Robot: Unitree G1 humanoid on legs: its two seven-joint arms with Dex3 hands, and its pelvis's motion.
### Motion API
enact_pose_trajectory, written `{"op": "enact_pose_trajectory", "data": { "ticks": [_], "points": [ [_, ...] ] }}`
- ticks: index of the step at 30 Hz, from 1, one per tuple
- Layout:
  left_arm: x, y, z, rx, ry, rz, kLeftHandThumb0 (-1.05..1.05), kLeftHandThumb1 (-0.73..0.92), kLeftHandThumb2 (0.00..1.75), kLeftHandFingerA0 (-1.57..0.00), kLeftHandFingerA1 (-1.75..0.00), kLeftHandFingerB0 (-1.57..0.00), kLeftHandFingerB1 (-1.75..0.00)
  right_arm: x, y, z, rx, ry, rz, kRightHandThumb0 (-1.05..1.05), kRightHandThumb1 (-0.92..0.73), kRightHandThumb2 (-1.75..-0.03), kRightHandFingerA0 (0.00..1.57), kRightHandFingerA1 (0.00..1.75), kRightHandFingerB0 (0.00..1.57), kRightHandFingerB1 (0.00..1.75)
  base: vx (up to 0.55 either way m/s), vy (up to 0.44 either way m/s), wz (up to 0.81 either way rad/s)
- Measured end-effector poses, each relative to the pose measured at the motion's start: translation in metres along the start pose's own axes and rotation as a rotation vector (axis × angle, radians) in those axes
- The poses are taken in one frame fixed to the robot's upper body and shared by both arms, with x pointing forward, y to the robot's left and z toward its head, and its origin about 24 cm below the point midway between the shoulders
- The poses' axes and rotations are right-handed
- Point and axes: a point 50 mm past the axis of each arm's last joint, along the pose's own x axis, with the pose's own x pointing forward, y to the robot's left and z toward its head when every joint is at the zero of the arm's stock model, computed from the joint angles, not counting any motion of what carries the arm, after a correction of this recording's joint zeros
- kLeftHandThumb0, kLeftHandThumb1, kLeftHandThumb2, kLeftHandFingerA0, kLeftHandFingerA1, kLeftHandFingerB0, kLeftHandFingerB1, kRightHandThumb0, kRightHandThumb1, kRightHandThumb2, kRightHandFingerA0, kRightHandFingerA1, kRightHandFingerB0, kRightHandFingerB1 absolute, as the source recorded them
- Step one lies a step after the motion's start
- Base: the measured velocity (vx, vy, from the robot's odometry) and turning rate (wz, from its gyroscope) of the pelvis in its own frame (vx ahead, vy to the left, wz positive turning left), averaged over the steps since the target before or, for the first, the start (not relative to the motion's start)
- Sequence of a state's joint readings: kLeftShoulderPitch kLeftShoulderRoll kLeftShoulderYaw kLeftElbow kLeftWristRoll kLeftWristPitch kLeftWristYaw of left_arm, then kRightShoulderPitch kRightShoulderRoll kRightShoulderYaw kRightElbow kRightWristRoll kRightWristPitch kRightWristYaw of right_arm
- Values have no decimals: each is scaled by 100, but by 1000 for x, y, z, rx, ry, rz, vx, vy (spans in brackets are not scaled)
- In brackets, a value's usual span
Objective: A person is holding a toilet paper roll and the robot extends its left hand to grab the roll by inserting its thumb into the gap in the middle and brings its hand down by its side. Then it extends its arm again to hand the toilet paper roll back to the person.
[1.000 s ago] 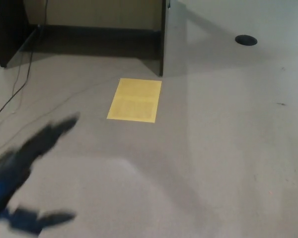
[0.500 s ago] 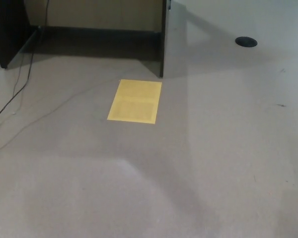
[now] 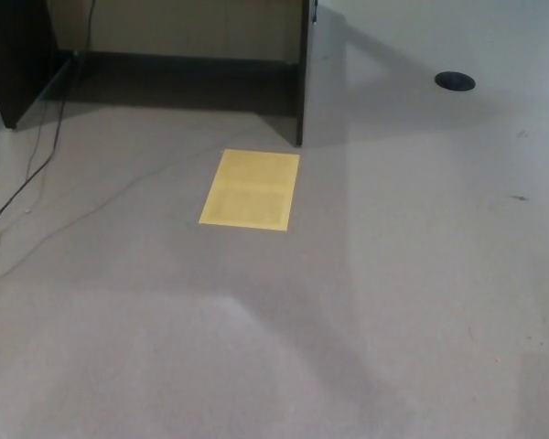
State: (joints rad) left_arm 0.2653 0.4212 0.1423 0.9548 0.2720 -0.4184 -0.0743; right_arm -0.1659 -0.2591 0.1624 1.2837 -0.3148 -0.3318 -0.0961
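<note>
The head view showed mostly floor (image 3: 421, 302). No robot hand was in the picture, left or right, so I could not tell if either one was open, closed or holding something. The toilet paper roll was not in the picture either, and no person showed.

That left the main question open. Which way the roll lay from the left hand, how its long hole pointed, and which arm was nearer to it could not be told from this view. The roll may have been down by the robot's side in the left hand, or in the person's hand somewhere out of view. The scene fit both, so I would not pick one.

What did show was this. A yellow sheet (image 3: 250, 189) lay flat on the grey floor, near the middle and a bit to the top. Just behind it stood a dark desk (image 3: 301, 82) with a thin upright panel, and the space under it was in shadow. A thin cable (image 3: 38, 165) ran along the floor on the left side. A small dark round spot (image 3: 455, 81) sat on the floor at the top right, well apart from the sheet.
</note>
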Motion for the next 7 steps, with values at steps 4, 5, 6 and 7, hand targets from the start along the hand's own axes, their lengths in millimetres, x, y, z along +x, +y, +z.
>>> {"op": "enact_pose_trajectory", "data": {
  "ticks": [4,5,6,7],
  "points": [
    [-1,3,-2,27,-24,37,-13,55,56,-39,-37,-38,-33,-1,-2,-2,1,6,-4,-35,-63,-59,80,66,45,37,0,0,0],
    [-1,3,-2,38,-32,44,-13,54,56,-39,-38,-39,-33,-1,-2,-3,2,7,-4,-35,-62,-58,79,64,45,37,0,0,0],
    [-1,4,-1,51,-43,52,-12,54,56,-40,-37,-39,-33,-1,-2,-3,3,9,-4,-35,-62,-58,78,63,45,37,0,0,0],
    [-1,4,-1,53,-45,53,-12,54,56,-40,-37,-39,-33,-1,-2,-3,3,9,-4,-35,-62,-58,78,63,45,37,0,0,0]
  ]
}}
